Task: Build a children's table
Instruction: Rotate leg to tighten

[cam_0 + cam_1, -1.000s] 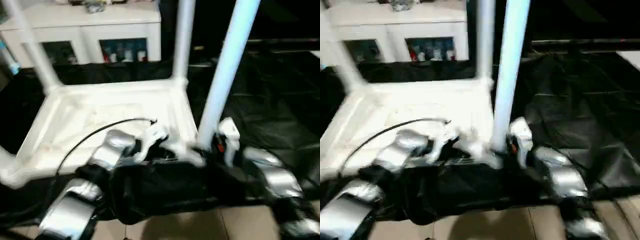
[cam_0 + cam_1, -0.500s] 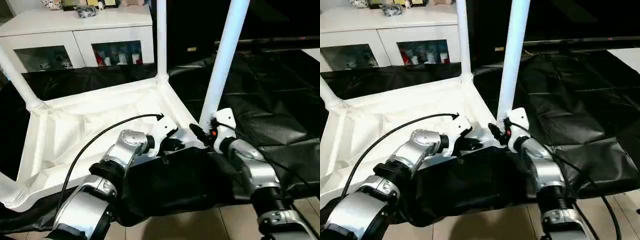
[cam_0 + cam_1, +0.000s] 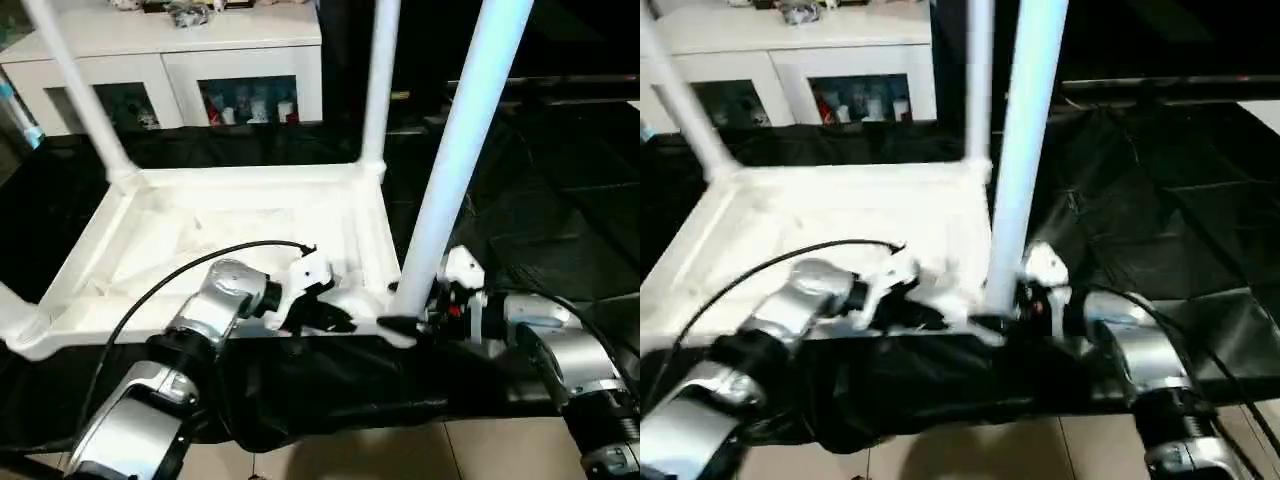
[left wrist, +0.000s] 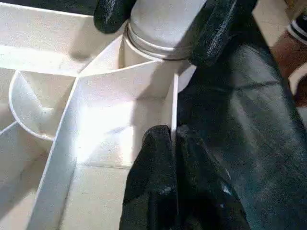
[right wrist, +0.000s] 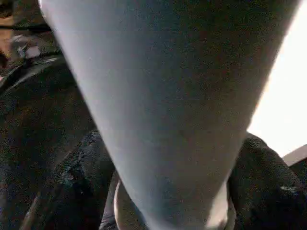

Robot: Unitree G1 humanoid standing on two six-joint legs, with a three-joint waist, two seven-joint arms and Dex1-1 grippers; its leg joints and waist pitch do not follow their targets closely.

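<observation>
The children's table is lying upside down on a black sheet spread over the floor, in the middle of the scene, its ribbed underside facing up. Behind it, at the far side, a white cabinet with glass fronts is standing.

Three legs are already rising from their corner sockets: one at the far left, one at the far right, and the near right leg, which is the one being worked on. A fourth leg at the near left corner is rising from its socket too, cut off by the edge of the view.

The right hand is reaching in from the right, its two black fingers standing either side of the near right leg's base, right at the socket collar; whether they are gripping or just loosely around it, I cannot tell. The left hand is pinched together on the thin near rim of the tabletop, just beside that socket, steadying it.

The step in hand appears to be seating this leg. The next move likely calls for a firm, straight push down into the socket while the left hand is bracing the rim, then checking the near left corner.
</observation>
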